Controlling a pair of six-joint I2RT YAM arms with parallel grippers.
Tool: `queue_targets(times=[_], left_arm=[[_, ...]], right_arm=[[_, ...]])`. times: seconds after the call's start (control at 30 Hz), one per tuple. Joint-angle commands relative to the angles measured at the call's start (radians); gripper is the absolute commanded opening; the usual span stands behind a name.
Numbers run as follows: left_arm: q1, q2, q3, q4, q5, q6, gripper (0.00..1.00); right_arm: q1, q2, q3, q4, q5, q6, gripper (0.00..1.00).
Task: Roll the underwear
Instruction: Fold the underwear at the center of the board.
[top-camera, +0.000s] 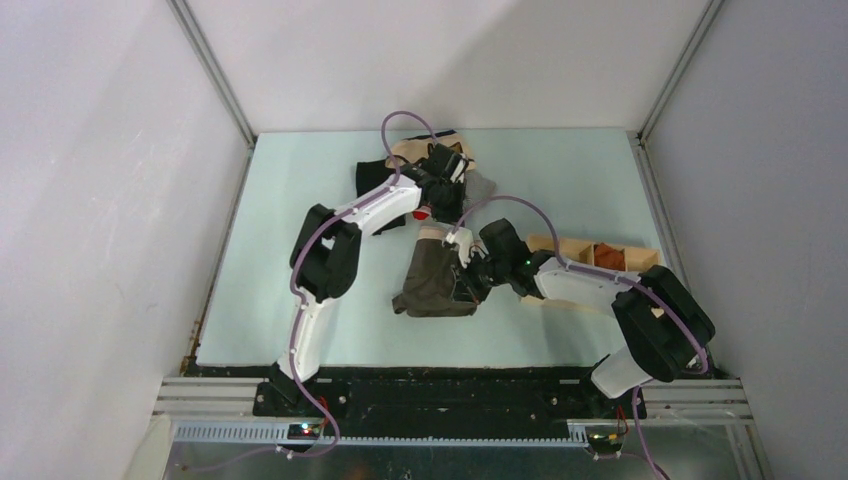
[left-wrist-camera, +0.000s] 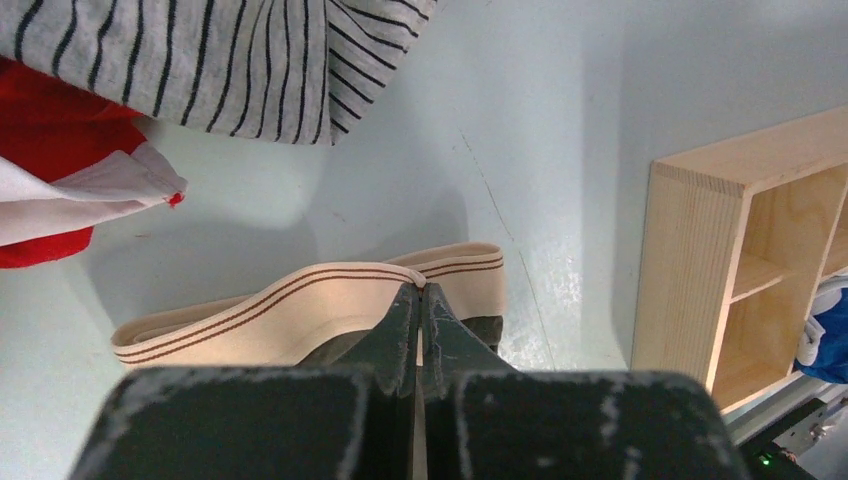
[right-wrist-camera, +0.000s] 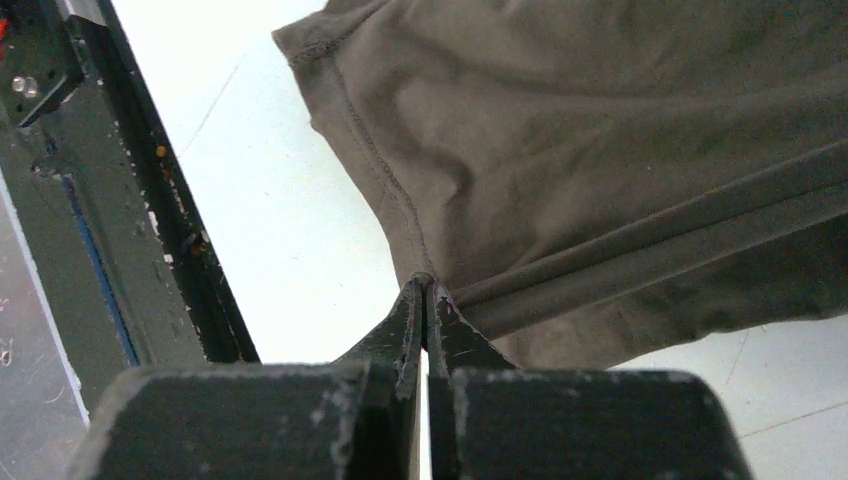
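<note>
Left wrist: left gripper (left-wrist-camera: 420, 292) pinches the underwear (left-wrist-camera: 280, 305), right gripper (right-wrist-camera: 425, 288) too

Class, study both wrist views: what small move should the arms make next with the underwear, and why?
Probably pull both held edges straight, then lower them and let go. The left gripper is shut on the cream waistband, the right gripper on an olive hem seam, and the underwear lies unrolled, so the fabric needs straightening before rolling.

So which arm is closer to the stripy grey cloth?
Left. The left arm pinches the underwear by its waistband, close to the striped grey garment; the right arm pinches the leg hem, nearer the front edge of the table.
</note>
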Motion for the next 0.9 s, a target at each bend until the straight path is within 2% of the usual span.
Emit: queue_targets(times=[0.0,0.17,0.43,0.87], left_arm=[[0.001,-0.002,0.054,0.033,0.025,0.022,0.0],[0.002,0.006,0.044,0.039,0.07,0.007,0.0],[-0.002,0.001,0.03,0.059,0.068,-0.004,0.0],[-0.008,-0.095,0.035,-0.011,-0.077,0.014,0.0]], right_arm=[[0.001,0.021,0.053,-0.066,0.049,0.002,0.0],[-0.002,0.019,0.055,-0.076,0.083,-0.011,0.0],[-0.005,0.0,0.055,-0.109,0.074,-0.001,0.0],[-0.011,-0.095,0.096,-0.159,0.03,0.047,0.0]])
